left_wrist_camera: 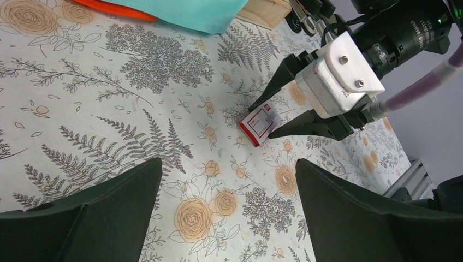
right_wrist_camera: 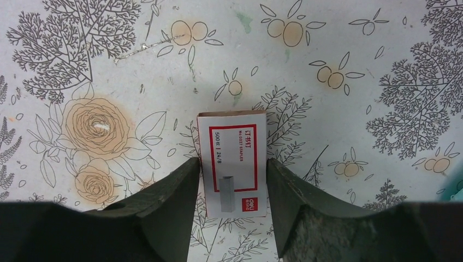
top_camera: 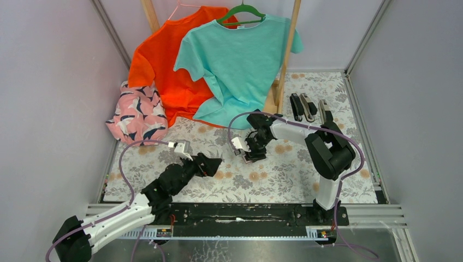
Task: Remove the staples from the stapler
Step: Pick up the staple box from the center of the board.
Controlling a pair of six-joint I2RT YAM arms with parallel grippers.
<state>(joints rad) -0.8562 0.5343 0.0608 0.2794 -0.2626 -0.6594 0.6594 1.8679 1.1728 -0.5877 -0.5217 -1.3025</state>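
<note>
Three staplers lie side by side at the back right of the mat: a black one (top_camera: 296,107), one with a silvery top (top_camera: 308,107) and a third (top_camera: 325,111). A grey strip of staples shows in the right wrist view. My right gripper (right_wrist_camera: 233,161) is down on the mat mid-table, with one finger against each long side of a small white-and-red staple box (right_wrist_camera: 232,136). In the left wrist view the same box (left_wrist_camera: 261,123) sits between the right gripper's (left_wrist_camera: 261,121) black fingers. My left gripper (left_wrist_camera: 228,164) hovers open and holds nothing, left of the box and apart from it.
An orange shirt (top_camera: 169,60) and a teal shirt (top_camera: 240,60) hang from a wooden rack (top_camera: 288,49) at the back. A pink patterned bundle (top_camera: 136,114) lies at the back left. Grey walls enclose the floral mat (top_camera: 284,174).
</note>
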